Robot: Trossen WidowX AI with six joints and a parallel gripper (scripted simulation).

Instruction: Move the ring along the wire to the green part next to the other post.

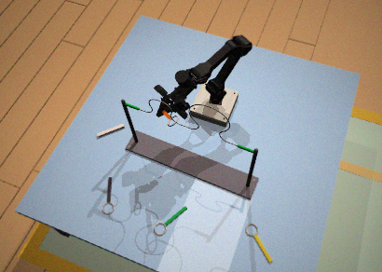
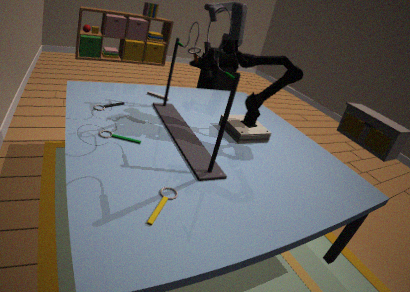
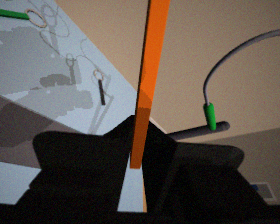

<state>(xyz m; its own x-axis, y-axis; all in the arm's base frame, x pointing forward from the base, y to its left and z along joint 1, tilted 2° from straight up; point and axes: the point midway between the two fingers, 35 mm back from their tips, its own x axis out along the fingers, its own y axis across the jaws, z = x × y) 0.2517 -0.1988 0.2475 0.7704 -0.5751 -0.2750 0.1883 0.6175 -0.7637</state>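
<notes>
My gripper [image 1: 164, 113] [image 3: 137, 119] is shut on the orange handle [image 1: 167, 115] [image 3: 150, 65]. The ring [image 1: 170, 125] at its far end is around the wire's grey part in the top view, between the left bend and the middle dip; the ring [image 2: 194, 53] also shows in the exterior view. Whether it touches the wire [image 3: 205, 87] is too small to tell. One green part [image 1: 132, 106] [image 2: 180, 44] [image 3: 210, 116] is at the left post [image 1: 130, 122] [image 2: 171, 71], the other green part [image 1: 246, 148] [image 2: 230, 75] at the right post [image 1: 252, 169] [image 2: 223, 124].
The posts stand on a dark base board [image 1: 186, 162] [image 2: 182, 136], with the arm's base [image 1: 228, 106] behind it. A green-handled ring tool [image 1: 176, 216], a yellow one [image 1: 263, 249] and a dark one [image 1: 110, 190] lie in front. A pale stick [image 1: 111, 130] lies at the left.
</notes>
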